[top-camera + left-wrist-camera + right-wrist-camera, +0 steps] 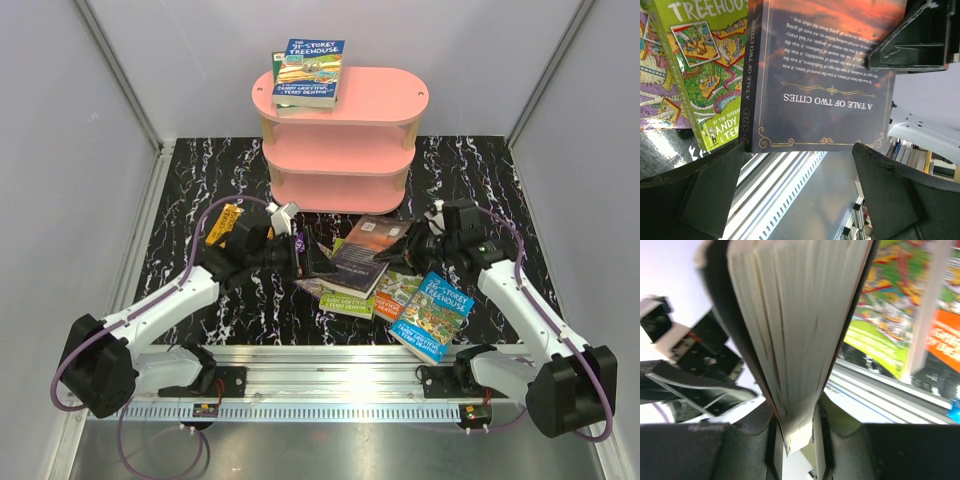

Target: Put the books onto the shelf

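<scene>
Black marbled table (190, 180) — pink shelf (385, 100) upper centre, stacked books (307, 72) on top; loose books (432, 315) lower centre.

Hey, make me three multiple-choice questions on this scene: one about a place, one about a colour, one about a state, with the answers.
1. On which board of the shelf do books lie?
A top
B middle
C bottom

2. What colour are the shelf's boards?
A blue
B pink
C white

3. How is the left gripper?
A wide open
B shut on a book
C shut on nothing

Answers:
1. A, the blue Treehouse book lies on the top board.
2. B, all three boards are pink.
3. A, its fingers stand far apart by the Tale of Two Cities book, which the right gripper clamps.
</scene>
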